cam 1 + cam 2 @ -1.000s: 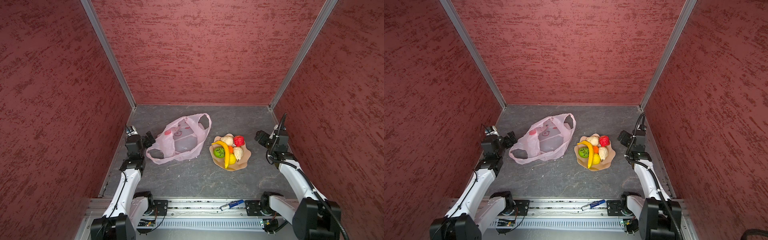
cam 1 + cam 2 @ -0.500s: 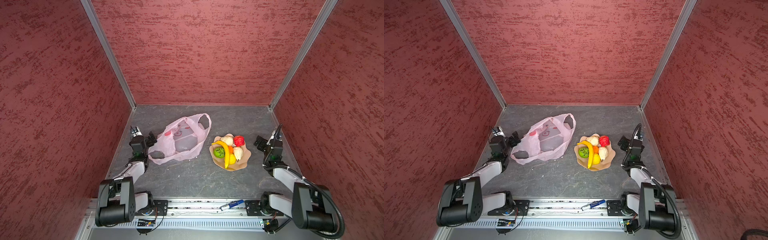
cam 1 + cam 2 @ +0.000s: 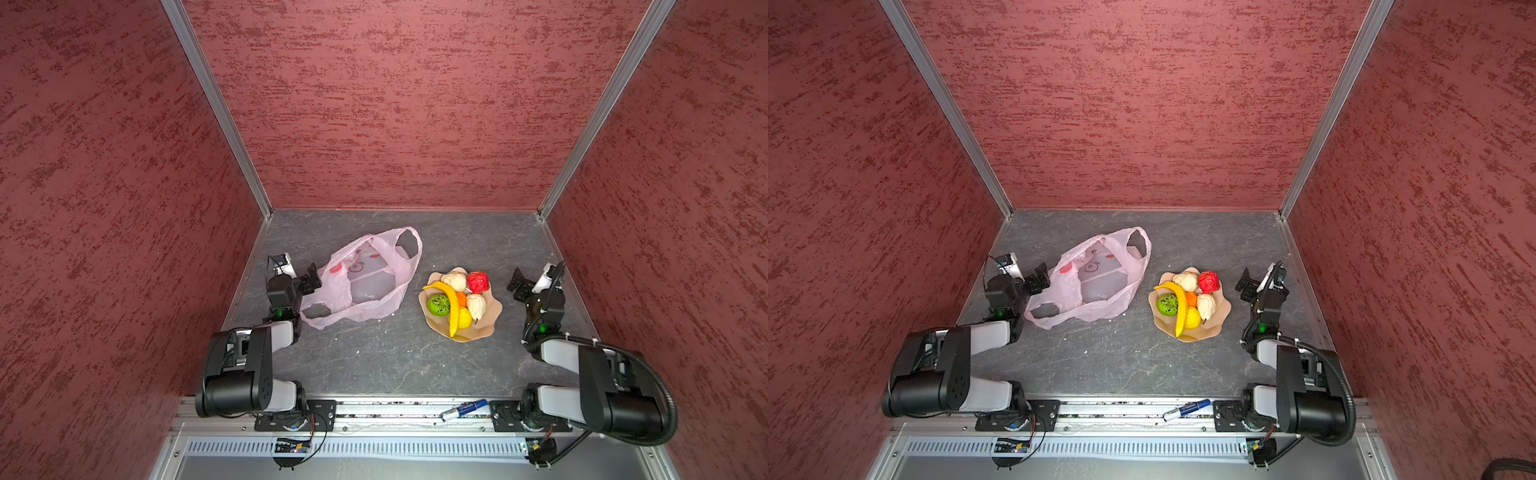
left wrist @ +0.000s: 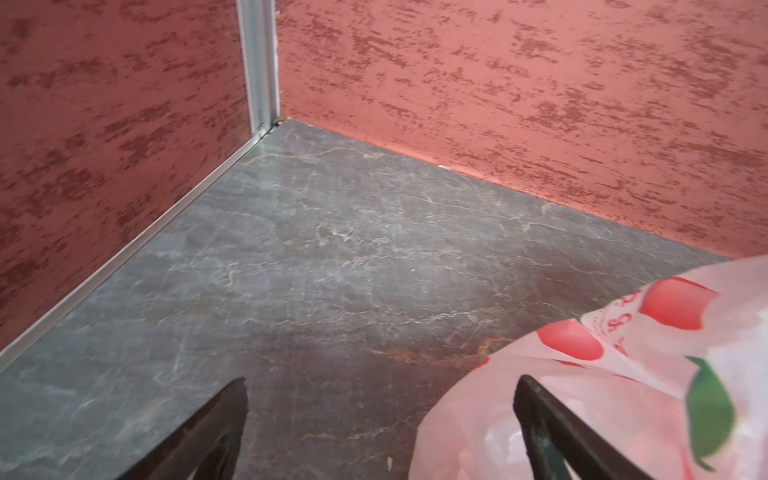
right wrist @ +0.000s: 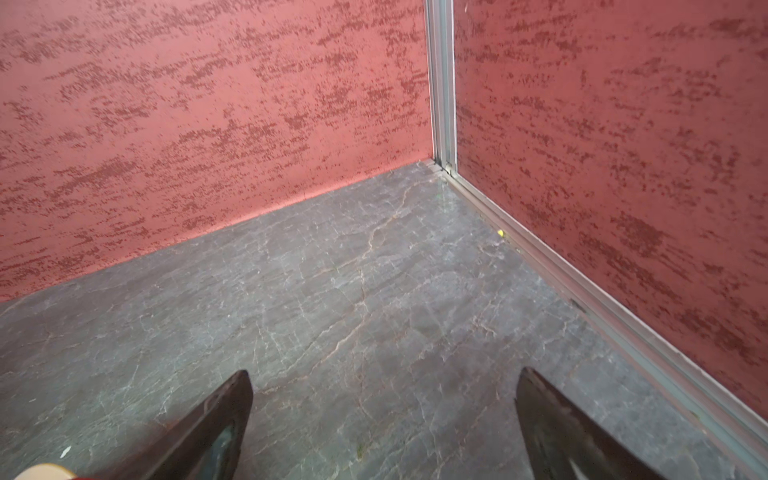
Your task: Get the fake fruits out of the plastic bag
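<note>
The pale pink plastic bag [image 3: 365, 282] [image 3: 1096, 286] lies flat and slack on the grey floor, left of centre, handles spread. The fake fruits [image 3: 457, 299] [image 3: 1187, 299] sit piled in a peach petal-edged bowl [image 3: 492, 318] to its right: banana, green ball, red ball, lemon, small orange one, two cream pieces. My left gripper [image 3: 307, 282] [image 4: 382, 380] is open and low at the bag's left edge; in the left wrist view one finger [image 4: 552, 432] overlaps the bag [image 4: 623, 395]. My right gripper [image 3: 521, 286] [image 5: 384, 372] is open and empty over bare floor right of the bowl.
Red textured walls close in the left, back and right sides. A blue marker [image 3: 463, 409] lies on the metal front rail. Both arms are folded low near the front corners. The bowl's rim [image 5: 41, 471] shows at one corner of the right wrist view.
Both arms have shifted at the elbows, and the left gripper sits lower. The bag's left edge has shifted slightly right; bowl and fruits have not moved. Both grippers stayed open.
</note>
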`<state>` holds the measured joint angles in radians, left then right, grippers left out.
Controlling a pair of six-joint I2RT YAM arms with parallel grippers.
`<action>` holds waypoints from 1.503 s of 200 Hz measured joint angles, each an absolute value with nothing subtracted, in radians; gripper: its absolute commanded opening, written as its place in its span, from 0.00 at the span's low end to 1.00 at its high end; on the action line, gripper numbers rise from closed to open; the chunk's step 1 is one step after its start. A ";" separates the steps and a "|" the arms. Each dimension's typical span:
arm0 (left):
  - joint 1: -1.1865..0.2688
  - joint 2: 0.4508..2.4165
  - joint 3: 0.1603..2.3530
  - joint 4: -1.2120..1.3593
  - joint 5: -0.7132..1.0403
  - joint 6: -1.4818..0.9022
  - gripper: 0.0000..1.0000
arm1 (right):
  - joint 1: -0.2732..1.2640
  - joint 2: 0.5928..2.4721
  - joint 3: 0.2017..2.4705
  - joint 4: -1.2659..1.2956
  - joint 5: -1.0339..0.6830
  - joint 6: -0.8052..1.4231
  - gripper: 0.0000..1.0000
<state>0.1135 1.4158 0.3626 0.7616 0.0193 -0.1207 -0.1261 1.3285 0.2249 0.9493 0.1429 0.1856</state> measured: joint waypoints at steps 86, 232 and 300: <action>0.067 1.526 0.354 0.886 0.027 -0.066 0.99 | -0.088 1.531 0.232 1.114 0.117 0.123 0.99; 0.027 1.527 0.354 0.905 -0.038 -0.035 1.00 | -0.073 1.536 0.250 1.125 0.120 0.104 0.99; 0.027 1.527 0.354 0.905 -0.047 -0.031 0.99 | -0.073 1.536 0.250 1.125 0.121 0.103 0.99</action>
